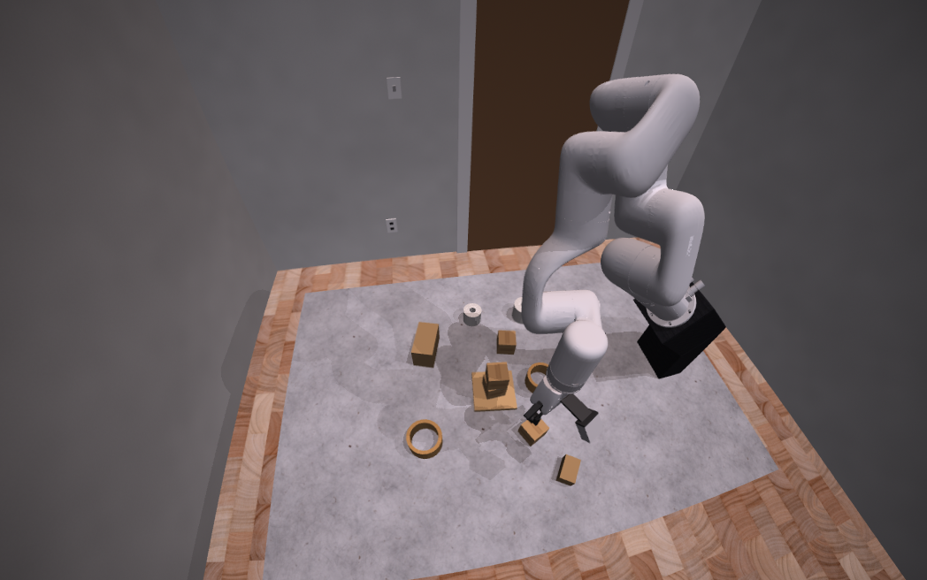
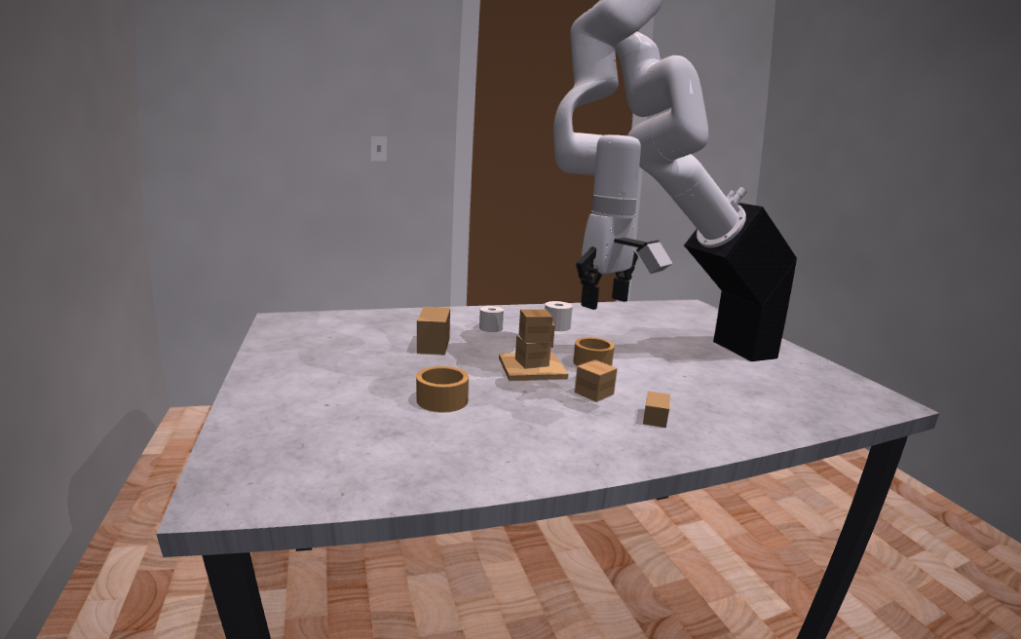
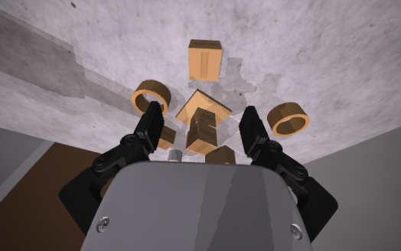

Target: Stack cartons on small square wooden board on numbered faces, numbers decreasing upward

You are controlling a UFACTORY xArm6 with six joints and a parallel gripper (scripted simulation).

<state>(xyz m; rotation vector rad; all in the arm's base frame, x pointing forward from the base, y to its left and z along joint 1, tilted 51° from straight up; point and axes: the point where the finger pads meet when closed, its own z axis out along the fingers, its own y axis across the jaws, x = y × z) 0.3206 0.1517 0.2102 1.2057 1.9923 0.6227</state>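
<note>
Arches from the black angular pedestal (image 1: 667, 352) (image 2: 753, 323) beside the grey stone-look table's (image 1: 341, 492) (image 2: 376, 467) (image 3: 329, 57) short edge, pointing the black two-fingered gripper (image 1: 533, 413) (image 2: 605, 299) (image 3: 202, 113) down, spread wide.

From my remote stn. I note plain matte grey walls (image 1: 328, 150) (image 2: 285, 210) (image 3: 360, 180), lightly mottled. Rear: tall dark-brown door panel (image 1: 540, 123) (image 2: 546, 166) (image 3: 61, 180) w/ pale grey frame (image 1: 464, 136) (image 2: 463, 150) (image 3: 27, 170). White rect. switch plate (image 1: 394, 87) (image 2: 379, 148) on wall L of door; white outlet plate (image 1: 391, 225) below it. Flr: patchwork wood-block, tan to reddish (image 1: 656, 546) (image 2: 481, 587). Tbl: mottled grey stone-look top (image 1: 356, 506) (image 2: 376, 467) (image 3: 329, 57), black sq. legs (image 2: 854, 505). Lighting dim; soft shadows on L wall + tabletop.
</note>
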